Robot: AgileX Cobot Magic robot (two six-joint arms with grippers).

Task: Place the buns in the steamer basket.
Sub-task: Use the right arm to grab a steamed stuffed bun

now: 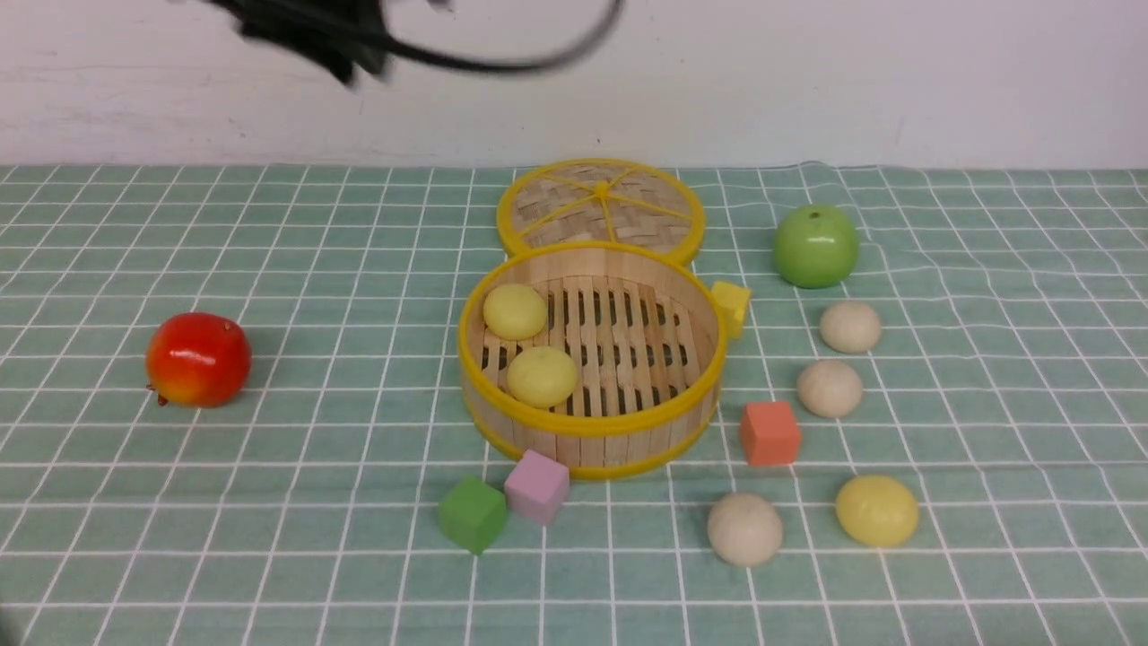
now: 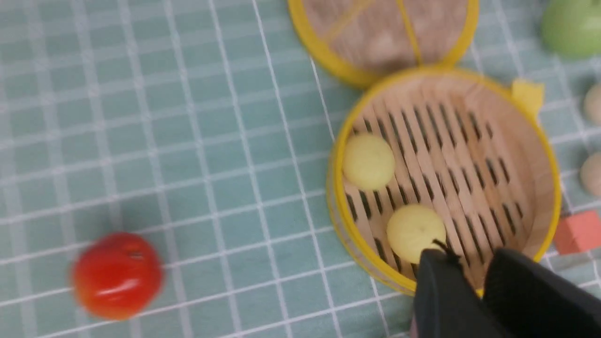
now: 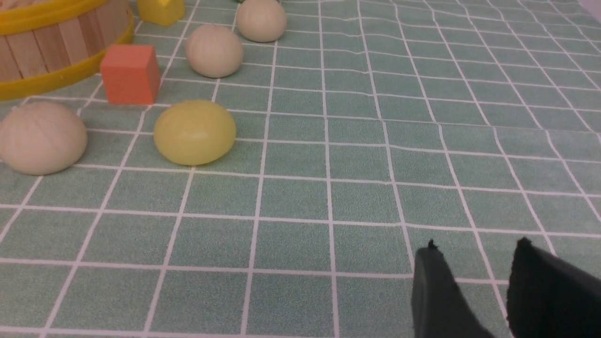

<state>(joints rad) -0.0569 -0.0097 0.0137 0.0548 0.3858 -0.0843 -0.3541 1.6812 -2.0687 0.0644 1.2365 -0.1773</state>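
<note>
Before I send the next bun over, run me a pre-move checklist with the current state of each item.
1. Round bamboo steamer basket uncovered: ok, the flat woven yellow-rimmed lid lies behind it.
2. Room inside for more buns: ok, two pale yellow dome-shaped buns sit on its left side, slats bare to the right.
3. All buns loaded: not ok, three cream-beige buns are on the table.
4. Right gripper open and empty: ok.
5. Left gripper empty: ok, nothing between its fingers.
</note>
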